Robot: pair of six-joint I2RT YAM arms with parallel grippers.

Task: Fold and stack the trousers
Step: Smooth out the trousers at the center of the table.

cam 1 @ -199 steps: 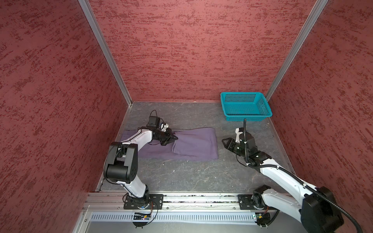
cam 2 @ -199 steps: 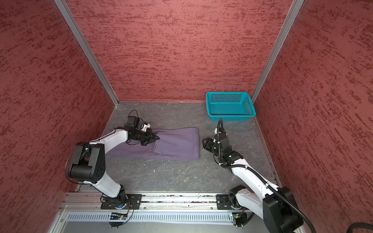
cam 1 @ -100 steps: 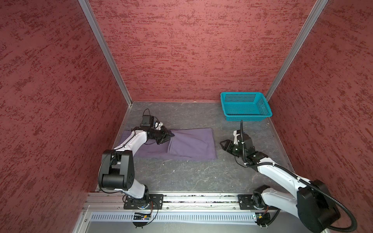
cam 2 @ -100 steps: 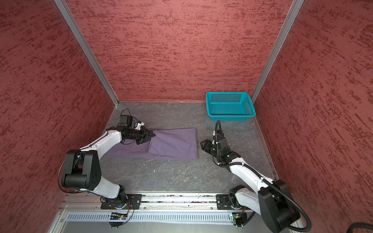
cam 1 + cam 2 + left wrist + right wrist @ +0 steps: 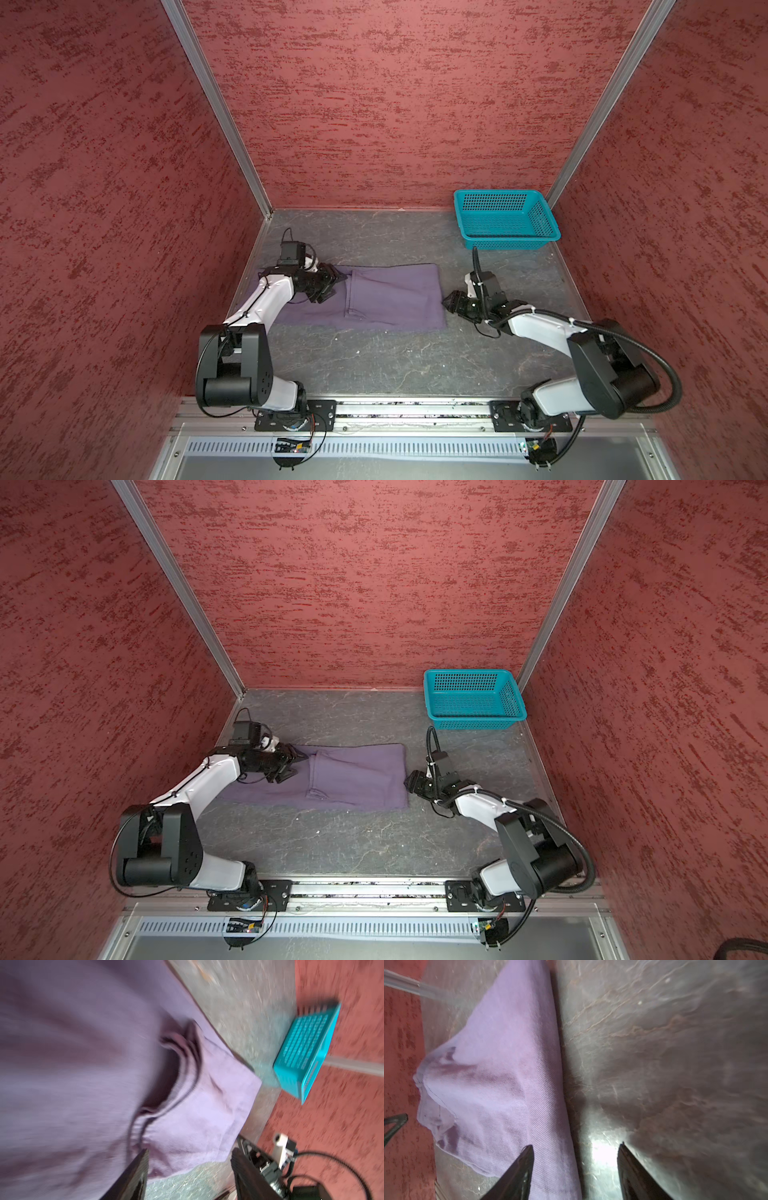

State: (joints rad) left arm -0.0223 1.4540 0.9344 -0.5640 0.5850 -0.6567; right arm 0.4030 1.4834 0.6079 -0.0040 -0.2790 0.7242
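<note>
Trousers (image 5: 374, 297) muted purple, folded flat, stitched hem showing

The purple trousers (image 5: 390, 299) lie folded flat on the grey surface (image 5: 374, 365). The left claw (image 5: 336, 284) hangs over their middle, jaws parted; the right claw (image 5: 450, 301) sits just beside their right edge. A teal basket (image 5: 511, 240) stands well apart, by the back wall.

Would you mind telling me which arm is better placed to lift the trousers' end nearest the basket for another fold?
Right, probably. The right gripper is open and sits just beside that end of the trousers. The left gripper, also open, hovers over the opposite half, near the trousers' middle.
</note>
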